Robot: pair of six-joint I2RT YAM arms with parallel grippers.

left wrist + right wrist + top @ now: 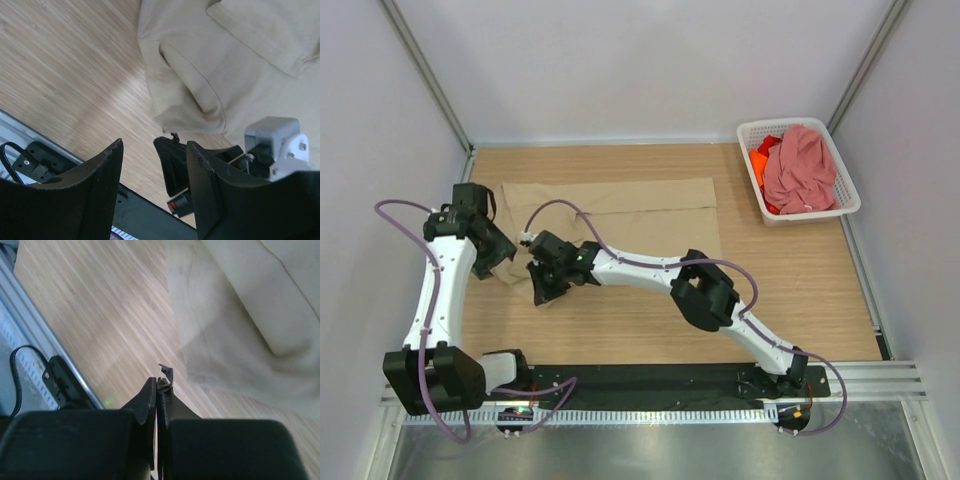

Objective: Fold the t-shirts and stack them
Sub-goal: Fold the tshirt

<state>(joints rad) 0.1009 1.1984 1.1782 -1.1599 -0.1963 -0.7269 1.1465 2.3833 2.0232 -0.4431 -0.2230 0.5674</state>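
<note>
A: Where does the work lie?

B: On the worktop [800,280], the beige t-shirt [620,205] is spread across the upper middle of the overhead view, seemingly folded along its top. The basket [752,135] at upper right holds the pink t-shirt [800,170] and the orange t-shirt [760,160].

A: And the claws?

B: Both are at the beige shirt's lower-left corner. The left claw [154,147] stands apart, empty, over bare wood. The right claw [157,382] is pinched flat just beside the hem, with no cloth in it that I can see.

A: How to fold well?

B: I'd open the right one, take the hem squarely with both, lift low and lay it over evenly.
</note>
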